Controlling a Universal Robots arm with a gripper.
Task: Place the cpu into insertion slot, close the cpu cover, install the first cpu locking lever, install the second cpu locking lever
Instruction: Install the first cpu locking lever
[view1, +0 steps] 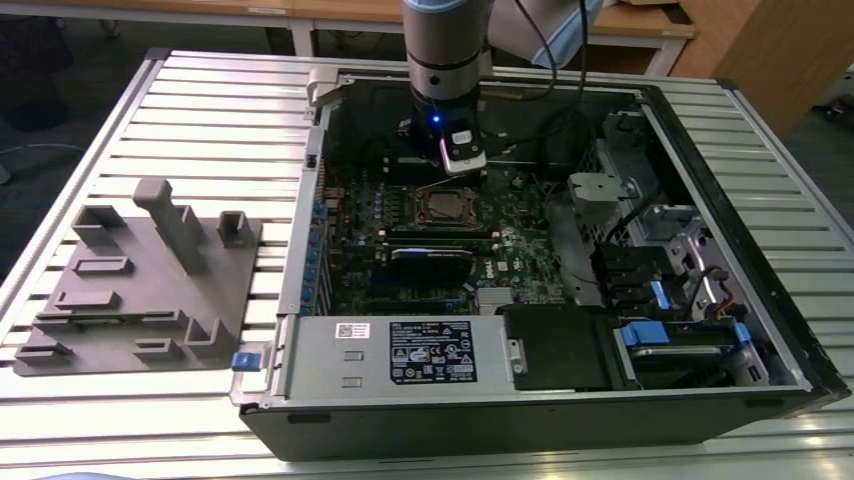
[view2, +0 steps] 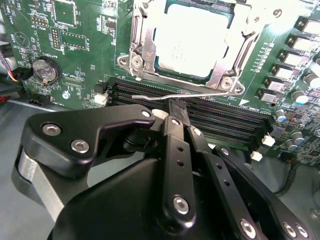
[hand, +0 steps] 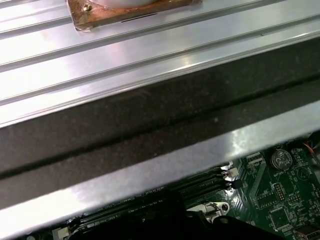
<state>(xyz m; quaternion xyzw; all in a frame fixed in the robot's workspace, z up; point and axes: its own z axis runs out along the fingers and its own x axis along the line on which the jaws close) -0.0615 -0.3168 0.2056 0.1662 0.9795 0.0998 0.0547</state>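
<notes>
Just beside the cpu, my gripper holds its jaws close together at the lever; they do not pinch it.

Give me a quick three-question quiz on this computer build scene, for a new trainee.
1. True or false: the cpu lies framed by the lowered cpu cover.
2. In the second wrist view, the gripper tip is nearest: A) the coin battery, B) the thin wire locking lever, C) a blue-edged card.
3. In the exterior view, on which side of the computer case does the grey fixture block sit?
Key: 1 true; 2 B; 3 the exterior view's left.
</notes>
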